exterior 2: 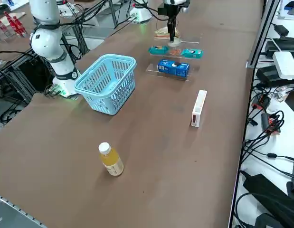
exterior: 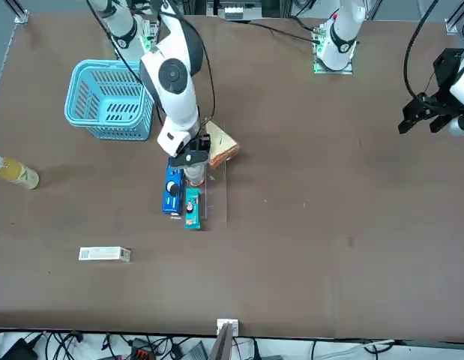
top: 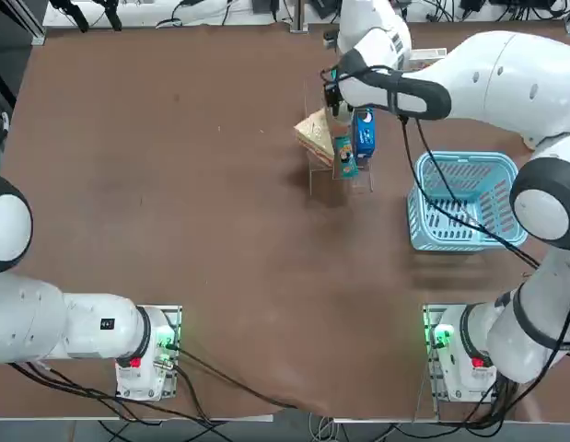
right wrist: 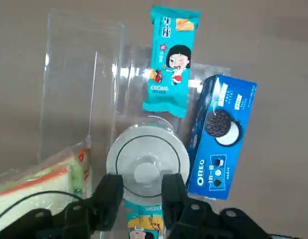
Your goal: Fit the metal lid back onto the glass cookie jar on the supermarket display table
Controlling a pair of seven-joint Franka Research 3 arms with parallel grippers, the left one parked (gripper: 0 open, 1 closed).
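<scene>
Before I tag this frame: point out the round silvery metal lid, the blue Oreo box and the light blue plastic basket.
round silvery metal lid [right wrist: 147, 160]: wrist view, top face.
blue Oreo box [right wrist: 221, 137]: wrist view, front panel.
light blue plastic basket [top: 421, 226]: top view, left rim.

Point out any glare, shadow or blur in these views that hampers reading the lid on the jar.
Right wrist view: white highlights streak the clear acrylic rack, yet the round silvery metal lid shows crisply above the right gripper. Top view: the white arm covers the clear glass cookie jar. Front view: the jar sits in the arm's shadow. Right side view: too distant to judge.
</scene>
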